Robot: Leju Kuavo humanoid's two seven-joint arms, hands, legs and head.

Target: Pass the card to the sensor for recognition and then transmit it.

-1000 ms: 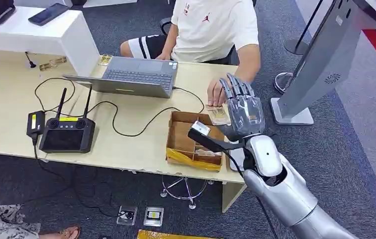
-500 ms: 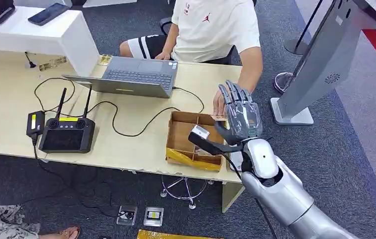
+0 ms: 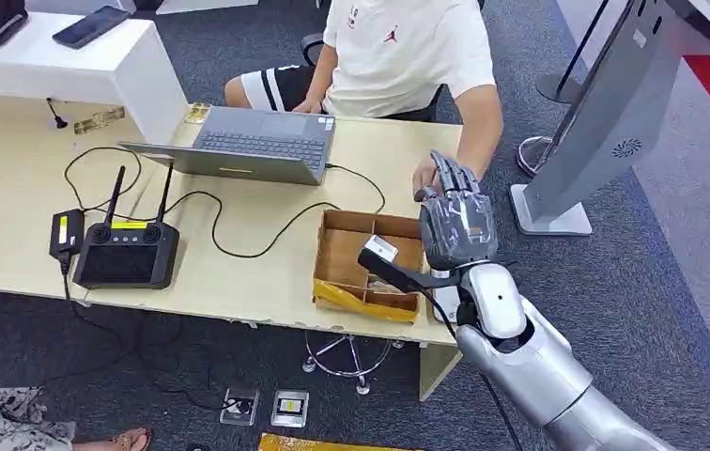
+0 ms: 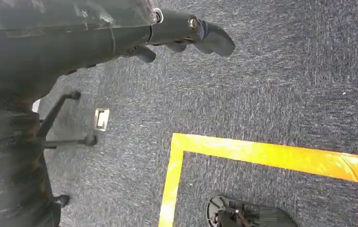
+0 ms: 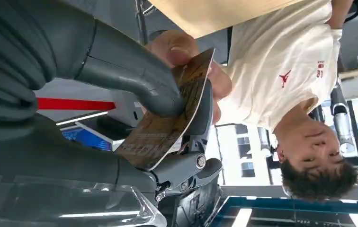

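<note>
Right robot hand (image 5: 134,90) pinches the card (image 5: 167,113) — person's fingers (image 5: 177,49) also grip it — your early pull could drop it at the bench (image 3: 239,272) edge.

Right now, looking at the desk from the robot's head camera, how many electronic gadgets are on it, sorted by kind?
Laptop: 1
Remote controller with two antennas: 1
Small black box with yellow label: 1
Phone on the white raised shelf: 1
Total: 4
The brown card is not on the desk; the right hand holds it.
</note>
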